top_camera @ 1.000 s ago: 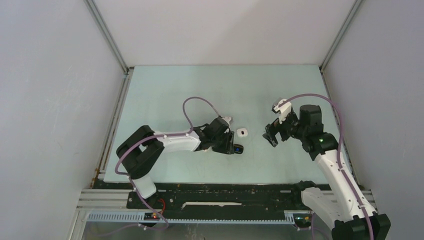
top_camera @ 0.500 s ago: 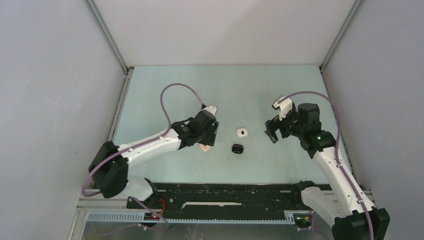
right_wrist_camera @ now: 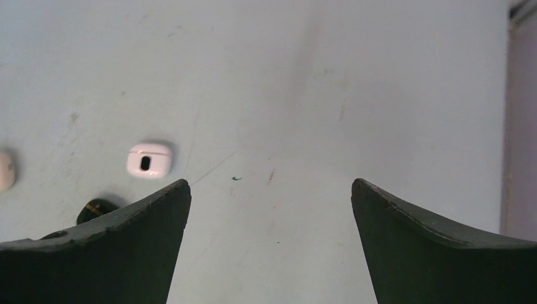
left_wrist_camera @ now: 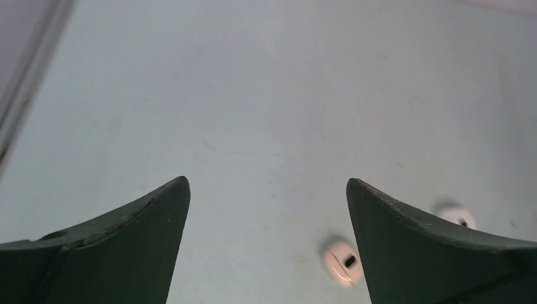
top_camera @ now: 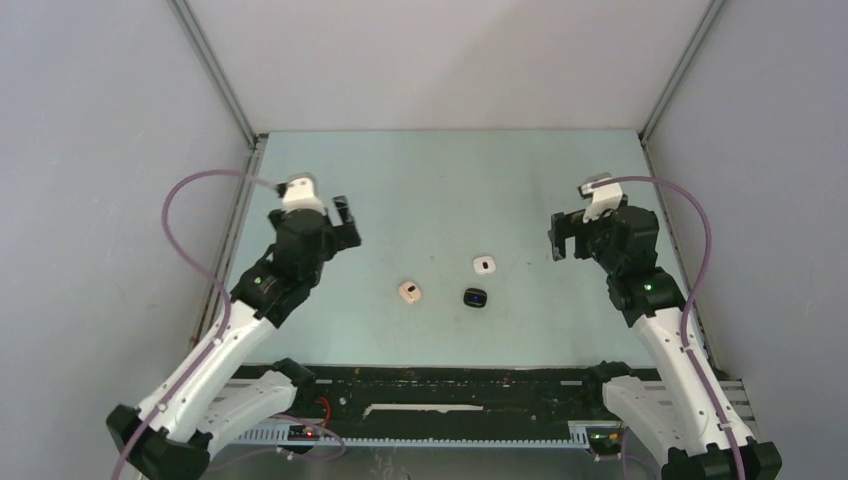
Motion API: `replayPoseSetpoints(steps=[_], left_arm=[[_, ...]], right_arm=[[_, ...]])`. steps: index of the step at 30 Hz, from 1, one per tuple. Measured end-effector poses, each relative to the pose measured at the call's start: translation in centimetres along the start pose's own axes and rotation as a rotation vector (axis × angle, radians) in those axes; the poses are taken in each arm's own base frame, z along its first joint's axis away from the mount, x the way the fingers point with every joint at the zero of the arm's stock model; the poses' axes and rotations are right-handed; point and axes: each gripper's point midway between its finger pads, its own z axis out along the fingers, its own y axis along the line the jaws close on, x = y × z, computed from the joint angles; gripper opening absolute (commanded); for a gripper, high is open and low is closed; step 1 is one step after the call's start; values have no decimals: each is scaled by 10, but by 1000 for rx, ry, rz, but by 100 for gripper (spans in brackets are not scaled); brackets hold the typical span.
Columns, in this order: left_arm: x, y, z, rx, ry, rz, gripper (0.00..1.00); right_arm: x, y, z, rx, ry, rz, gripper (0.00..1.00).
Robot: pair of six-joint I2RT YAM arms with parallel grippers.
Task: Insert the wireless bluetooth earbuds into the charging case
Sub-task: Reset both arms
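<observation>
Three closed pebble-like charging cases lie mid-table: a cream case point(top_camera: 410, 292), a white case point(top_camera: 485, 265) and a black case point(top_camera: 475, 297). No earbuds are in view. My left gripper point(top_camera: 345, 228) hangs open and empty above the table's left part, well left of the cream case. Its wrist view shows the cream case point(left_wrist_camera: 343, 261) by the right finger and the white case point(left_wrist_camera: 457, 214) behind it. My right gripper point(top_camera: 560, 238) is open and empty to the right of the cases. The right wrist view shows the white case point(right_wrist_camera: 149, 160), the black case point(right_wrist_camera: 95, 208) and the cream case point(right_wrist_camera: 5, 171).
Grey walls enclose the pale green table point(top_camera: 450, 180) on three sides, with metal rails point(top_camera: 235, 215) along its left and right edges. A black base rail point(top_camera: 450, 385) runs along the near edge.
My left gripper opened and swung away left from the cases, leaving the cream case lying on the table. My right gripper moved a little toward the far wall.
</observation>
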Motion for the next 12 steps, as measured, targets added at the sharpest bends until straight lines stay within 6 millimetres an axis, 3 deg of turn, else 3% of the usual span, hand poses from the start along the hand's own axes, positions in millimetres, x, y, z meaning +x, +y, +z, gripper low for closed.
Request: replayPoseSetpoints(steps=[3,4,8,12], left_arm=[[15,50,4,-133,-45,-82,100],[21,56,5,-147,-38,-81,100],[28,52,10,-126,-7,-26,100],[17,51,8,-118,-33,-8,100]], right_arm=[[-3,-15,0,85,-10,33,100],[-3,-18,-1,102,-13,39,100],[-5,-27,-1,146,-22,55,100],[-6,-27,-1,145,-25,57,100]])
